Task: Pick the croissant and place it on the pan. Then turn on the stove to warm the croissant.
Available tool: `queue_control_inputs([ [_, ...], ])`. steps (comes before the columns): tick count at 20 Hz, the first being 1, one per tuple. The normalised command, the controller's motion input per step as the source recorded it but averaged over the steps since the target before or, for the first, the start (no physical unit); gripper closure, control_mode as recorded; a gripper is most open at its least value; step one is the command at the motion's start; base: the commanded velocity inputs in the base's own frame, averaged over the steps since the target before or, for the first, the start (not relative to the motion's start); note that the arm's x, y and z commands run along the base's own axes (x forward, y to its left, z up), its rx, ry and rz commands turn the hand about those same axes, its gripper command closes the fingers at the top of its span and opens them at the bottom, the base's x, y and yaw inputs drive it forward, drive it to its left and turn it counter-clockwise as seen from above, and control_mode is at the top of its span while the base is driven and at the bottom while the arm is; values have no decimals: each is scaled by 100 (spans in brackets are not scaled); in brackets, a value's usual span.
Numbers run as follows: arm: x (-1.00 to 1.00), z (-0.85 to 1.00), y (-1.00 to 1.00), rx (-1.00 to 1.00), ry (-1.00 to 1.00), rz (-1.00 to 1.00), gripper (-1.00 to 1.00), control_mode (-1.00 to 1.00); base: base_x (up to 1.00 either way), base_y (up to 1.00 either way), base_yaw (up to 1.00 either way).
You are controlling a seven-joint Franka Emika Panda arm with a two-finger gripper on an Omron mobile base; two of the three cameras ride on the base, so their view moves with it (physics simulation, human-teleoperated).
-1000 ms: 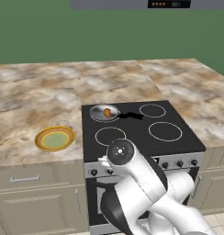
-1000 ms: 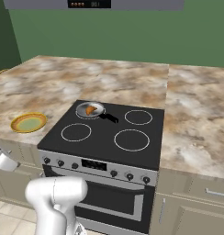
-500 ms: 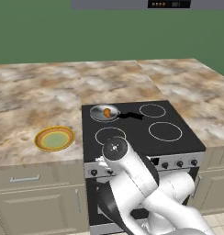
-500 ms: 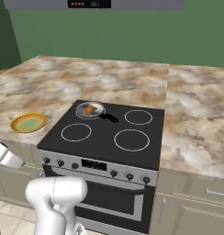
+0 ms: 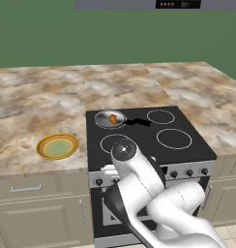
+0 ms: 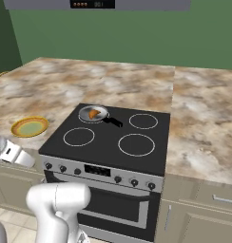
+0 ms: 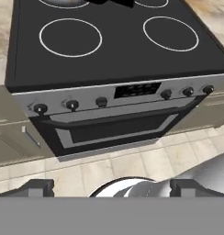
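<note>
Now, croissant (image 5: 112,117): lay in the pan (image 5: 110,118).
Pan: sat on the stove's (image 5: 149,140) rear left burner.
Pincer (image 7: 112,187): spread wide, empty, facing the stove's knobs.

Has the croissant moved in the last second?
No. The croissant sits in the pan on the stove's rear-left burner, as before.

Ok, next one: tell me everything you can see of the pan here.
The pan is small, round and shiny silver-grey, metal by the look of it, with a black handle that points toward the middle of the stove. It sits upright on the black glass cooktop, on the rear burner on the side nearest the yellow-rimmed plate. An orange-brown croissant lies inside it. Nothing else touches the pan. In the hand view its near rim shows at the top edge.
</note>
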Motion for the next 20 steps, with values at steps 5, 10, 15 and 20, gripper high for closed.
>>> queue_control_inputs([
  [5, 26, -38, 0, -1, 16, 15, -100, -100, 0, 0, 0],
  [10, 20, -36, 0, 0, 13, 10, -100, -100, 0, 0, 0],
  [15, 11, -26, 0, 0, 1, 1, -100, -100, 0, 0, 0],
  [20, 9, -23, 0, 0, 0, 0, -100, -100, 0, 0, 0],
])
